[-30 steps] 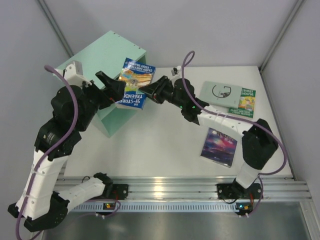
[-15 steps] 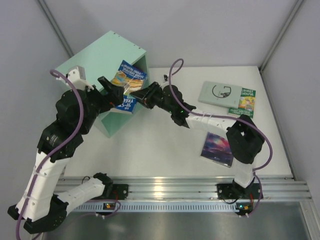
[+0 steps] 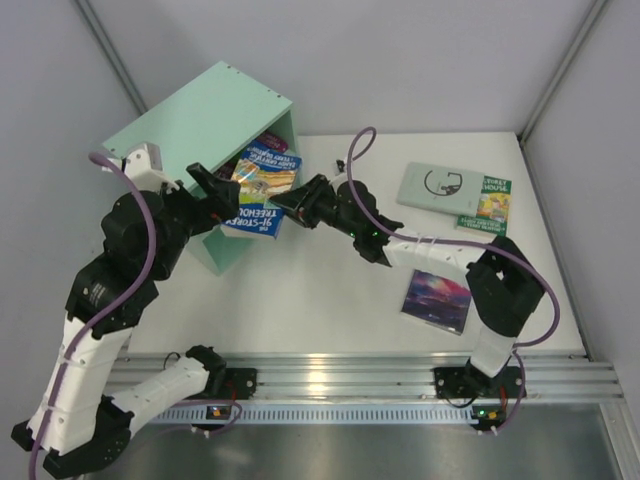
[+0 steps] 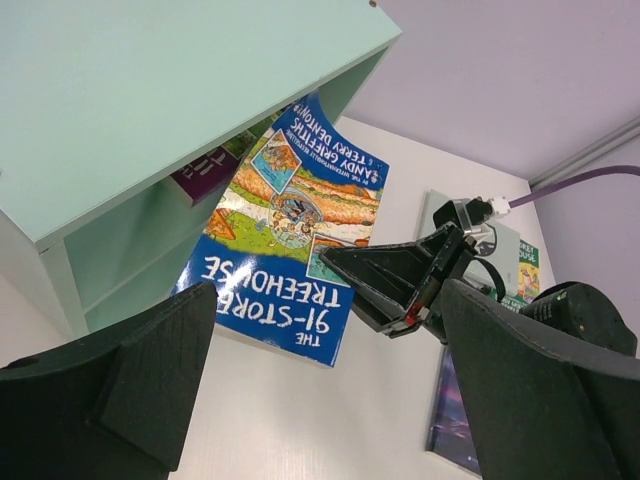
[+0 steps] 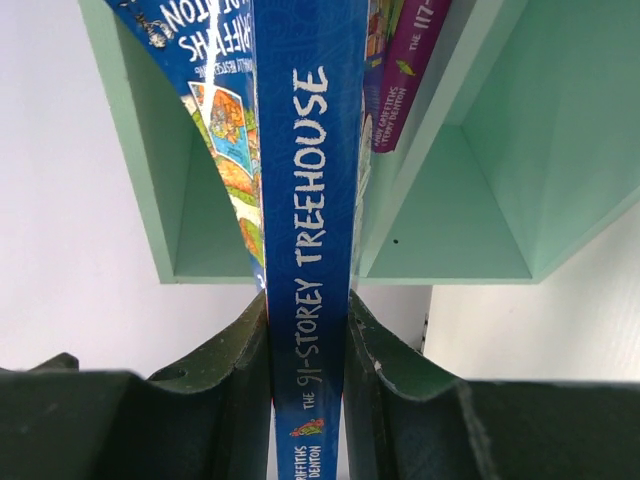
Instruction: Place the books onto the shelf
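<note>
1. The right fingers [image 5: 245, 345] are clenched on the spine of the blue "91-Storey Treehouse" book [image 5: 305, 200] and carry it in the air, clear of the desk [image 3: 320, 290].
2. The left fingers [image 4: 140, 370] are spread wide and grasp nothing. They hang just beside the near edge of this book, in front of the shelf [image 3: 200, 110].
3. The far edge of the blue book is at the mouth of a compartment of the mint-green shelf, and its cover stands tilted, not yet straight.
4. A magenta book [image 5: 405, 80] is already inside the shelf and leans there. It seems to be in the same compartment that the blue book points to, close to the dividing board.
5. Three more books lie flat on the desk, well apart from the shelf: the galaxy book [image 3: 437, 298], the green book with a yellow picture [image 3: 492, 205], and a pale book with a line drawing [image 3: 440, 187] touching it.
6. I judge that the step in hand is to insert the second book.
7. The next move probably calls for pushing the book deeper, keeping it clear of the board and of the magenta book, and letting go only when it is supported. The free left fingers could steady the cover.
</note>
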